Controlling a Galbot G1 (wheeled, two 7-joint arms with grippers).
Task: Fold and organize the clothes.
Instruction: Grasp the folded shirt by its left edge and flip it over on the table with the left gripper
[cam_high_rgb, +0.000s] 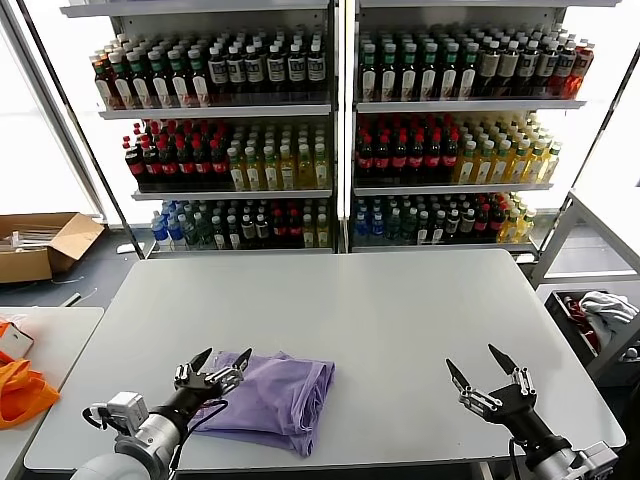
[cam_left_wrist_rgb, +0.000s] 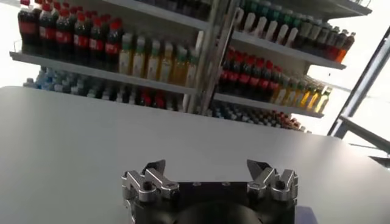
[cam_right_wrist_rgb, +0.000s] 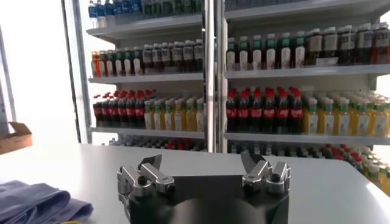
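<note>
The lavender T-shirt lies on the white bench, near the front edge and toward the robot's left side. It is gathered into a compact, roughly folded bundle, with some loose wrinkles along its near edge.

The left pincer is at the left edge of the bundle, well above the cloth, and its fingers stand wide apart with nothing between them. In the left wrist view the two fingers are spread and empty. The right pincer waits well apart on the right side of the bench, also spread wide and holding nothing; from its wrist view a corner of the T-shirt can be seen far to one side.

It seems that the folding step is at its end, or between two folds, because the cloth is let go and already small. The next move probably calls for another grasp of the cloth. If one more fold is needed, a pincer must take an edge low and pinch only the top layers, since the thin fabric can slip or drag the whole bundle.
</note>
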